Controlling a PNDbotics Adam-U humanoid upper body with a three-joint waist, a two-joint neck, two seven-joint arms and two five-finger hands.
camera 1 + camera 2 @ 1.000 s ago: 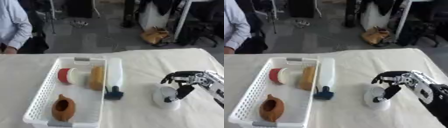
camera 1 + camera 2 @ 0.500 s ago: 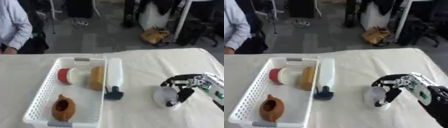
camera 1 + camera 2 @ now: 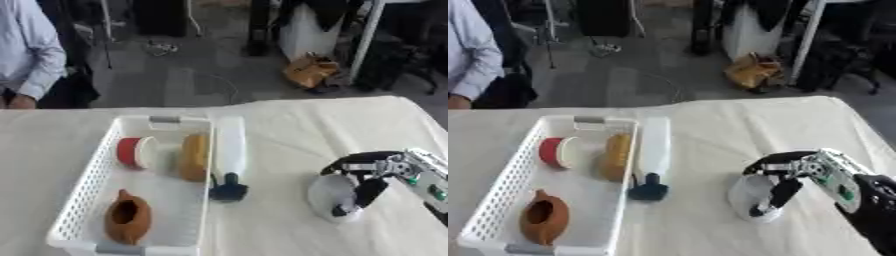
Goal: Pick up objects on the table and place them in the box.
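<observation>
curling my right hand (image 3: pixel 372 172) over a white rounded object (image 3: pixel 331 197) on the cloth-covered table (image 3: pixel 289 125), fingers above it and thumb against its near side, so i have it pinched. it sits on the cloth, well right of the white box (image 3: pixel 87 187). inside the box lie a red-and-white can (image 3: pixel 136 151), a tan oblong piece (image 3: pixel 194 156) and a brown pot (image 3: pixel 128 218). a white bottle with a dark cap (image 3: pixel 229 157) lies just beside the box's right wall.

You are looking at a bench (image 3: pixel 289 125) wearing matt cream cloth, slightly creased. The box (image 3: pixel 83 192) is showing white perforated plastic. The brown pot (image 3: pixel 128 218) is looking like dull clay, the white bottle (image 3: pixel 230 150) smooth plastic. Your right robot hand (image 3: pixel 785 172) is gleaming black against a matt white object (image 3: pixel 750 195).
</observation>
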